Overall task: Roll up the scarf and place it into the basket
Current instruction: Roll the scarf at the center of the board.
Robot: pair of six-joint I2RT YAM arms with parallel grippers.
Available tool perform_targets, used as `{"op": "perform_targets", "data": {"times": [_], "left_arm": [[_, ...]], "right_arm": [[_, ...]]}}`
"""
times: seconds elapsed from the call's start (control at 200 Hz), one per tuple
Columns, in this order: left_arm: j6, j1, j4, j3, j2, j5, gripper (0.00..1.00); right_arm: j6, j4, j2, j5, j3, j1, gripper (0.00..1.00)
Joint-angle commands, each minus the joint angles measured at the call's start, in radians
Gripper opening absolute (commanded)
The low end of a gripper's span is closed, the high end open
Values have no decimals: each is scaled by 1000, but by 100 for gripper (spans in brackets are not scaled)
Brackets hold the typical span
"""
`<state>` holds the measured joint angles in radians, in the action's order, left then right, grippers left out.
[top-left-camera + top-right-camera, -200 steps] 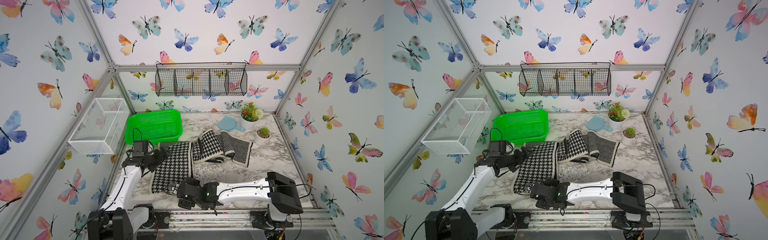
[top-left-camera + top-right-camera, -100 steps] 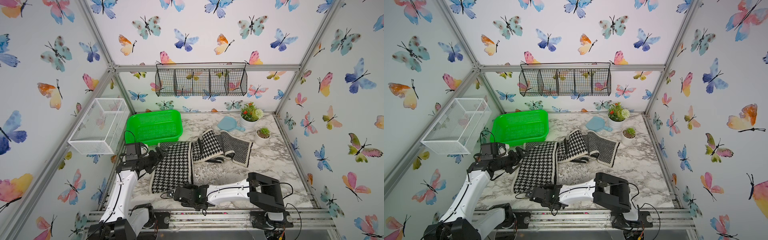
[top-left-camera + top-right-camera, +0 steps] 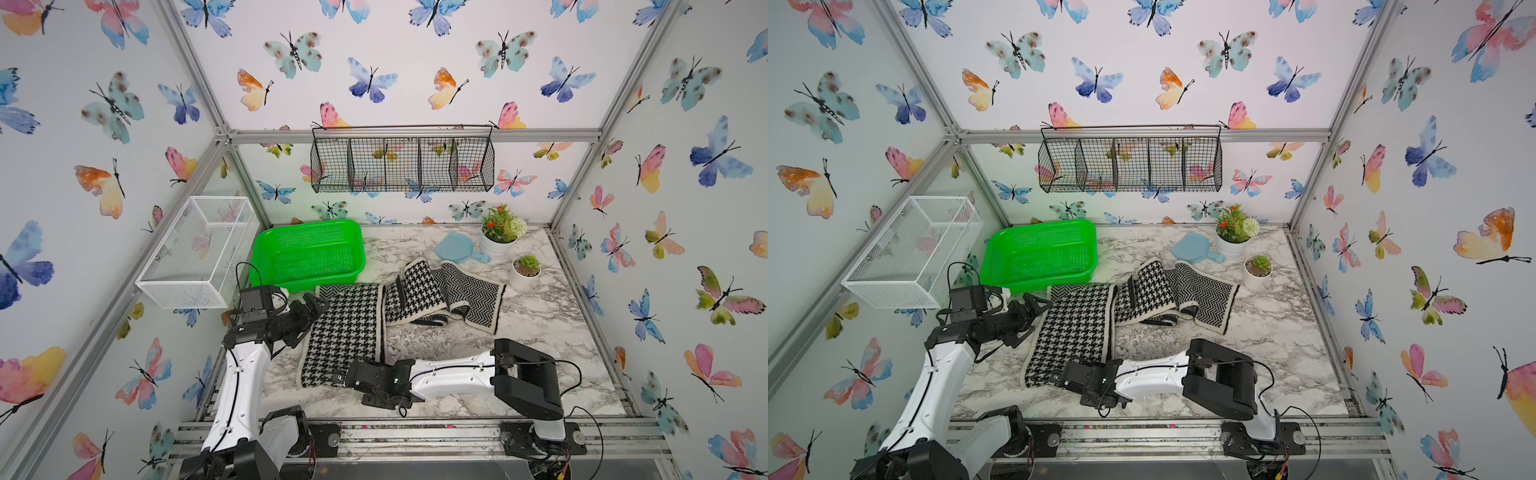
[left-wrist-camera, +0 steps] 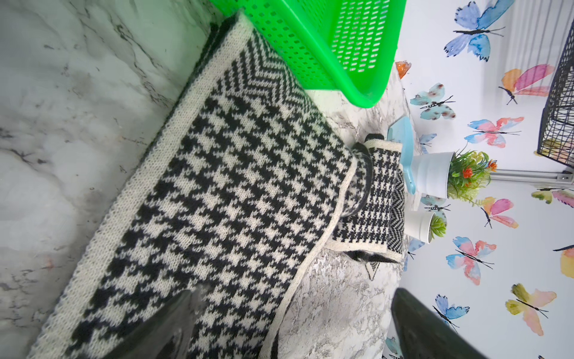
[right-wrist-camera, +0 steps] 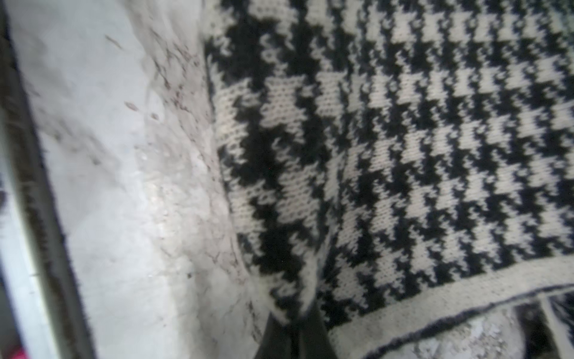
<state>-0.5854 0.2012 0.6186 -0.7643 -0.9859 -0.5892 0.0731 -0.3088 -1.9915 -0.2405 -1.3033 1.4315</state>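
**Right gripper (image 3: 337, 376) clamped on the scarf's (image 3: 345, 328) near corner; left gripper (image 3: 314, 306) spread wide, holding nothing.**

The scarf lies on the marble table (image 3: 528, 345). Its flat houndstooth panel sits around 7 o'clock, the rest is rumpled off toward 2 o'clock, and its far edge is just beside the green basket (image 3: 320, 280) at 11 o'clock. From here the knit looks thick, soft, light and floppy, so I'd expect it to sag and slide on the smooth marble. A pinch on one corner will likely drag it askew. Better to hold both corners of the 6 o'clock hem and roll toward 12, with the left gripper, poised at the panel's 9 o'clock edge, taking the other corner.
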Motion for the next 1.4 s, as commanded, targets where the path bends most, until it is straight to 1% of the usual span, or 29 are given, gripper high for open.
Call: {"op": "perform_targets", "data": {"times": [0.0,0.13,0.145,0.18,0.456,0.486,0.501,0.636,0.756,0.806,0.826,0.916,1.096,1.392], "left_arm": [[40,6,42,-43,45,53,98],[55,6,68,-75,82,96,98],[56,6,70,-77,87,129,98],[58,5,73,-82,94,141,98],[73,6,94,-86,148,165,98],[74,6,97,-88,151,164,98],[74,6,99,-89,151,164,98],[85,5,104,-92,174,151,98],[98,6,111,-87,181,119,98],[109,6,124,-87,183,115,98],[112,7,125,-84,185,77,98],[119,4,131,-69,199,27,98],[131,4,166,-29,252,-68,98],[79,3,202,58,351,-225,98]], "right_arm": [[-82,-72,23,183,-54,-12,2],[-130,-117,30,364,-100,-64,2],[-132,-125,31,383,-108,-73,2],[-136,-138,31,426,-123,-90,2],[-126,-169,-7,765,-226,-264,2],[-127,-165,-17,805,-235,-269,2],[-127,-164,-23,822,-239,-295,2],[-99,-226,-113,920,-337,-360,2],[-62,-307,-196,962,-427,-403,2],[-57,-314,-219,970,-440,-422,2],[-56,-314,-227,971,-442,-427,2],[-50,-311,-247,963,-434,-447,4],[-14,-359,-248,980,-422,-474,6],[21,-418,-235,980,-430,-486,7]]}}
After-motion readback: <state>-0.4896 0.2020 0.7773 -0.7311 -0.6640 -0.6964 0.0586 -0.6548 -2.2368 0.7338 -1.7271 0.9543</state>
